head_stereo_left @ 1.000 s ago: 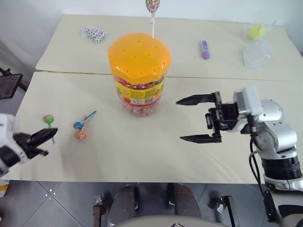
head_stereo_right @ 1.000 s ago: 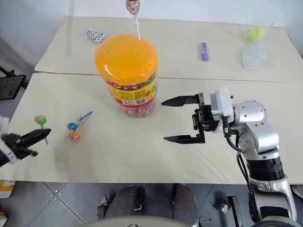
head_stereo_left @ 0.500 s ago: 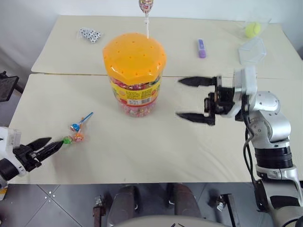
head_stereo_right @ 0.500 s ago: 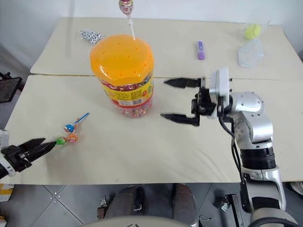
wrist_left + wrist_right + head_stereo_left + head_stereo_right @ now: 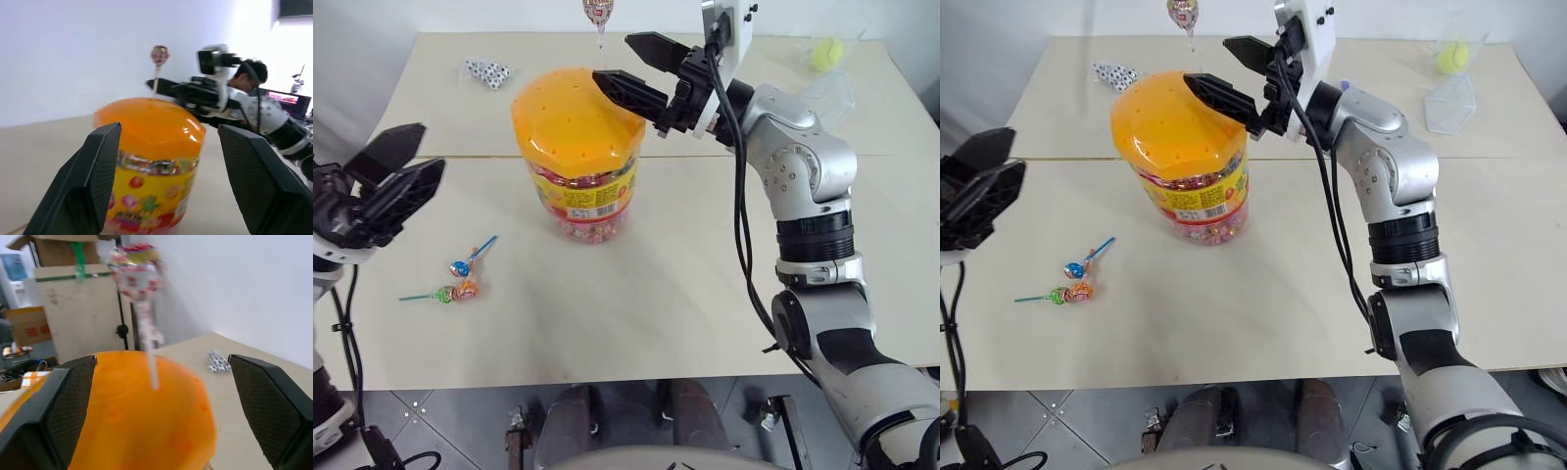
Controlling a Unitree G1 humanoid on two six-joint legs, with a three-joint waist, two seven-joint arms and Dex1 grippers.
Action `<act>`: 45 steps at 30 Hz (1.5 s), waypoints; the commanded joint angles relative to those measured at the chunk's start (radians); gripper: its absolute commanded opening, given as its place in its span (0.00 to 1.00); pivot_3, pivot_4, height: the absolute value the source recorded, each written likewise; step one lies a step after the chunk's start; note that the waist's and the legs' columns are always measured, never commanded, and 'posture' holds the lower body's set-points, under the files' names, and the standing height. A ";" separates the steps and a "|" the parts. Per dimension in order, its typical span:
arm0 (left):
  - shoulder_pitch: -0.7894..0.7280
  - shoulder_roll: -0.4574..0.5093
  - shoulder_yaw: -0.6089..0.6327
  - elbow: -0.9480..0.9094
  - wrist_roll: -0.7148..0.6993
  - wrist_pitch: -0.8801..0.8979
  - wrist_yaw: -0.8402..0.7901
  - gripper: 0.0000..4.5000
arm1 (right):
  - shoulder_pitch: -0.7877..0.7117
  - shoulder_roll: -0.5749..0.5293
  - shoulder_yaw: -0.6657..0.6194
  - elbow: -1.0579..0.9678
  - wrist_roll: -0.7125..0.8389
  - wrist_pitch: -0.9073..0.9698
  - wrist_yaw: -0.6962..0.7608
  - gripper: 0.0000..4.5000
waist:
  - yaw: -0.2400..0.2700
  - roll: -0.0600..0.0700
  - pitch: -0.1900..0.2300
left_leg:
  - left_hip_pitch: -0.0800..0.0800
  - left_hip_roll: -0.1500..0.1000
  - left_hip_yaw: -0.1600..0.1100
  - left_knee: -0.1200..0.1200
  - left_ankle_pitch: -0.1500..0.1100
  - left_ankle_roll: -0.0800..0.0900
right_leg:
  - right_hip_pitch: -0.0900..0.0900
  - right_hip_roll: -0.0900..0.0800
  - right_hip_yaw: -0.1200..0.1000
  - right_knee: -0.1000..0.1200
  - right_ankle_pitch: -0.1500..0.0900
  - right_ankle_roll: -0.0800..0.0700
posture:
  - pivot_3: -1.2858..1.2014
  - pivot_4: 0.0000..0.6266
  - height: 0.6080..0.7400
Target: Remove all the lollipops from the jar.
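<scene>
The jar (image 5: 579,147), clear with a domed orange lid, stands mid-table. One lollipop (image 5: 598,12) stands upright from the far side of the lid. My right gripper (image 5: 615,59) hovers open over the lid's right side, pointing at that lollipop's stick. In the right wrist view the lollipop (image 5: 134,267) rises between the spread fingers (image 5: 49,406), untouched. Three lollipops lie on the table left of the jar: blue (image 5: 460,267), orange (image 5: 467,289) and green (image 5: 440,294). My left gripper (image 5: 423,149) is raised to the jar's left, open and empty, facing the jar (image 5: 151,161).
Dotted dice (image 5: 481,70) lie at the back left. A yellow ball (image 5: 821,54) and a clear container (image 5: 832,88) sit at the back right. A seam runs across the table behind the jar. A person (image 5: 252,73) sits beyond the table.
My left gripper opened, left the green lollipop beside the other two, then rose. My right gripper climbed and swung left over the lid toward the standing lollipop.
</scene>
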 commanded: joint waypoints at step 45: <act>0.099 0.042 -0.282 0.102 0.317 -0.373 -0.326 0.75 | 0.654 -0.756 -0.093 0.201 -0.290 -0.554 0.467 0.52 | -0.002 0.006 0.001 | 0.005 0.010 0.026 0.000 -0.001 -0.001 | -0.002 0.009 0.013 -0.009 0.002 -0.003 | 0.52 0.24 1.00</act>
